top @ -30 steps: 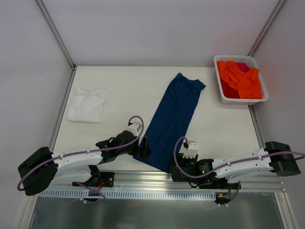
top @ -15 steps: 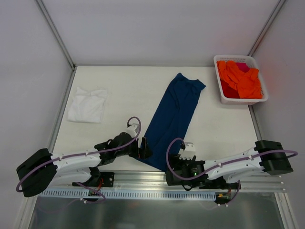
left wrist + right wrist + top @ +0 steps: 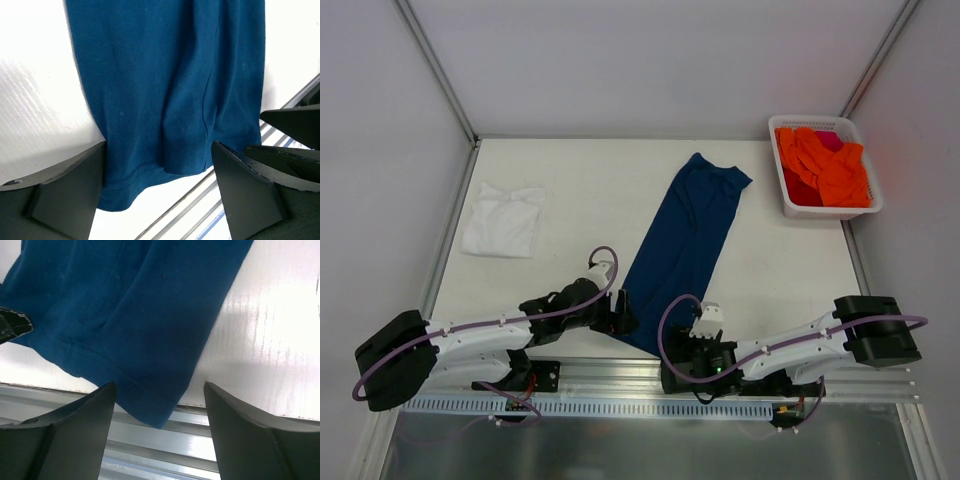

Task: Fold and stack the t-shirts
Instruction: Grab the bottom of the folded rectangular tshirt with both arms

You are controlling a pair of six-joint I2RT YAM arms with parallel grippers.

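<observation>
The navy blue t-shirt [image 3: 688,240] lies folded into a long strip, running from the table's middle back down to its near edge. Its hem [image 3: 150,165] sits between the spread fingers of my left gripper [image 3: 159,146], which is open and low over the cloth at the strip's near left corner [image 3: 623,312]. My right gripper [image 3: 159,386] is open too. The shirt's near right corner [image 3: 150,410] lies between its fingers and hangs slightly over the table edge. In the top view the right gripper [image 3: 678,352] is at that corner. The white t-shirt [image 3: 503,218] lies folded at the left.
A white basket [image 3: 865,208] with orange and pink clothes stands at the back right. Metal rails [image 3: 620,375] run along the table's near edge, right under both grippers. Frame posts and side walls border the table.
The right arm has slid left along the near edge to the shirt's near right corner. The left gripper has crept slightly toward the hem and its jaws have narrowed a little.
</observation>
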